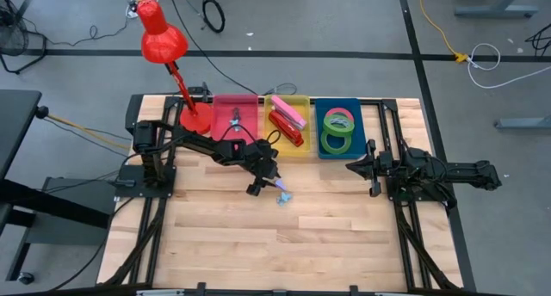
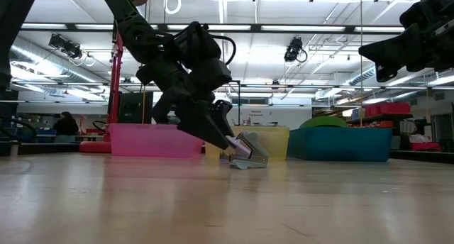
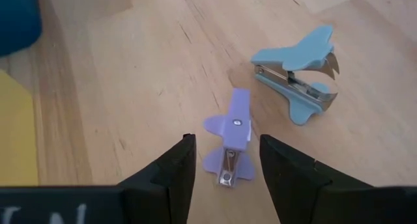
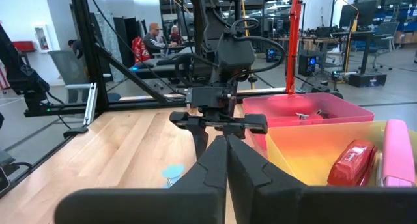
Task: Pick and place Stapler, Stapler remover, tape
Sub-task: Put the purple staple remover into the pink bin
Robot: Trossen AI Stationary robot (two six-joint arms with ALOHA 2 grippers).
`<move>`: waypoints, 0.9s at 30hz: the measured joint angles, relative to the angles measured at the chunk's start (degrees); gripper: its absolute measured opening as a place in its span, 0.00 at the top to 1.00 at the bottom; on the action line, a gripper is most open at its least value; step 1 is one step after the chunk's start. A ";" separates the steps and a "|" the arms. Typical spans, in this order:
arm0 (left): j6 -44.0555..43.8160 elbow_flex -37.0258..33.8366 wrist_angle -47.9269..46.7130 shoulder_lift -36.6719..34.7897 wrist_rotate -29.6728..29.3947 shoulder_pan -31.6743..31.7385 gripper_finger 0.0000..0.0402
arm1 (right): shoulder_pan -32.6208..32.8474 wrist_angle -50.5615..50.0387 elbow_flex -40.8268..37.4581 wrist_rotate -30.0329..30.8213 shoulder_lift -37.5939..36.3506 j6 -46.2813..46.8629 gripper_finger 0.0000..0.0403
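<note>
Left pincer (image 3: 223,160) straddles purple remover (image 3: 232,136); wrist view reveals blue remover (image 3: 298,71).

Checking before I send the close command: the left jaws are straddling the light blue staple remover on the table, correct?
Not quite. In the left wrist view the left gripper has its jaws open around the purple staple remover. The light blue staple remover lies apart from it on the table.

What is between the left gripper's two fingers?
In the left wrist view, the purple staple remover lies on the wooden table between the left gripper's open fingers, untouched.
</note>
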 joint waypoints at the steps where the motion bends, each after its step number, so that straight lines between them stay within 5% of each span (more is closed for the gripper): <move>1: 0.00 0.00 0.00 0.00 0.00 0.00 0.58 | 0.02 0.00 0.00 0.00 0.00 0.02 0.96; 27: 0.33 0.00 -0.06 -0.07 0.00 0.00 0.87 | 0.02 -0.02 0.00 0.00 0.00 0.01 0.96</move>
